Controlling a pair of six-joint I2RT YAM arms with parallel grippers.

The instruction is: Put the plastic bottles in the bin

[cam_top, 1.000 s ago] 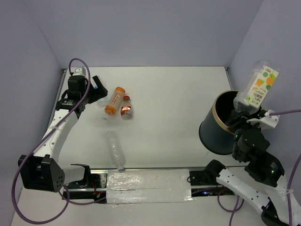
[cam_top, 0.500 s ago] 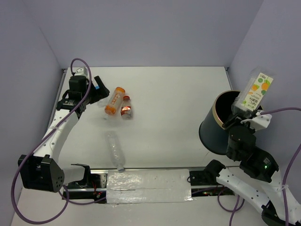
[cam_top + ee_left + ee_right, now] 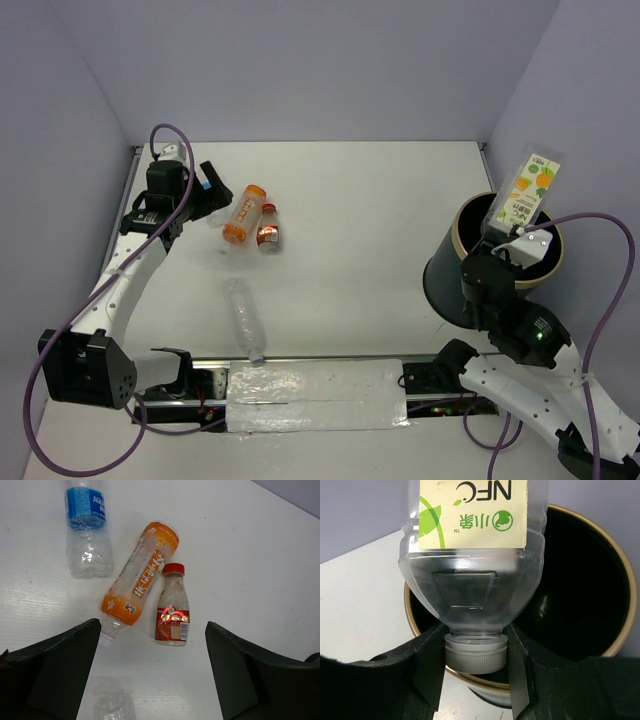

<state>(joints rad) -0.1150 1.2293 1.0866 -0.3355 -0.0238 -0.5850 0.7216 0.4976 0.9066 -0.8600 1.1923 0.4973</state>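
At the right edge of the overhead frame, the right gripper [image 3: 508,240] clamps the capped neck of the clear yellow-green-labelled bottle [image 3: 525,190], holding it cap-down and tilted over the open mouth of the dark, gold-rimmed bin [image 3: 450,290]. Its wrist view shows both fingers [image 3: 432,655] pressed against the pale cap, with the bin's black interior behind. At upper left, the left gripper [image 3: 205,190] hangs with jaws spread wide, grasping nothing, above the orange bottle [image 3: 140,580] and the short red-labelled bottle [image 3: 172,607], which lie side by side on the white table [image 3: 380,220]. The clear blue-labelled bottle [image 3: 87,525] lies just beside the orange one. The plain clear bottle [image 3: 243,318] lies alone at lower left of centre.
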